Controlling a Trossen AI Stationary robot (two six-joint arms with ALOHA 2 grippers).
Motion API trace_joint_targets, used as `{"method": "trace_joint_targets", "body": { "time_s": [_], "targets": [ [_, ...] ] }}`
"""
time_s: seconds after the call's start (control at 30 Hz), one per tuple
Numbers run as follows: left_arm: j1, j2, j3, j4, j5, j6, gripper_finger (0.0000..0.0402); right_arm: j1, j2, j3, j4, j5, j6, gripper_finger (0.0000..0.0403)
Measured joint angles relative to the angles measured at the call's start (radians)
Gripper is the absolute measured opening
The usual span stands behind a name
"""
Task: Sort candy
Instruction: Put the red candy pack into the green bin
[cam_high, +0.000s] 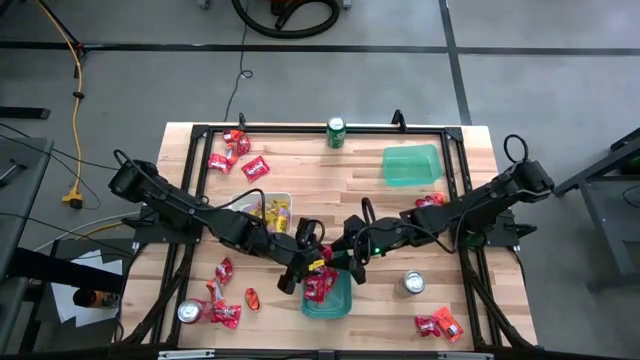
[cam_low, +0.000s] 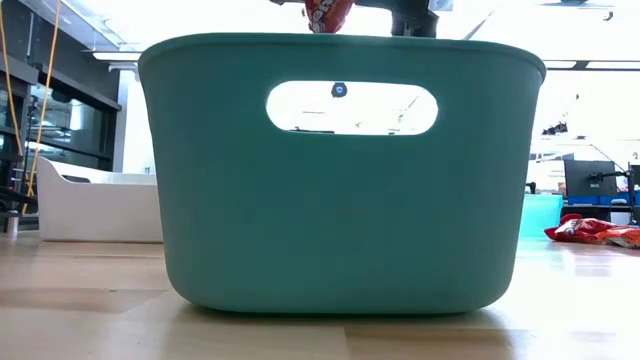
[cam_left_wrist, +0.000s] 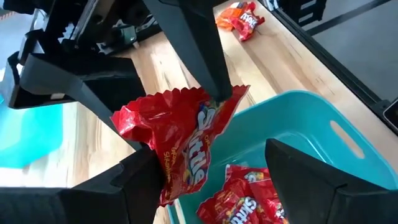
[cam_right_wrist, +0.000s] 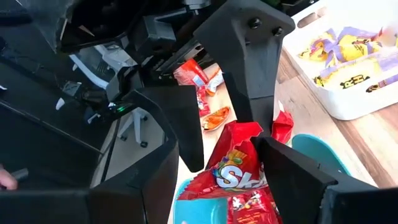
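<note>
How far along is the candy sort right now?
Partly done. The teal bin near the front edge already holds red packets, and the white tray holds yellow ones. In hand: a red Skittles packet hangs over the teal bin, caught on a finger of the left tool, with the right tool open around it. Left: loose candy at back left, front left and front right.

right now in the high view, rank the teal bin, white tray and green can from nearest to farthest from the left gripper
1. teal bin: right under the left gripper, at the near edge.
2. white tray: just behind, on the left arm's side.
3. green can: at the far edge.
</note>
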Motion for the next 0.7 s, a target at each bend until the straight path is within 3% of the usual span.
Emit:
{"method": "trace_joint_targets", "body": {
  "time_s": [0.57,0.7],
  "targets": [
    [-0.025,0.003,-0.004,0.012,-0.024,0.049,0.0257,-0.045,-0.079,0.005,-0.043,0.04,-0.095,0.022],
    [-0.025,-0.011,0.006,-0.055,-0.064,0.03,0.0257,-0.045,-0.091,0.004,-0.052,0.036,-0.101,0.022]
  ]
}}
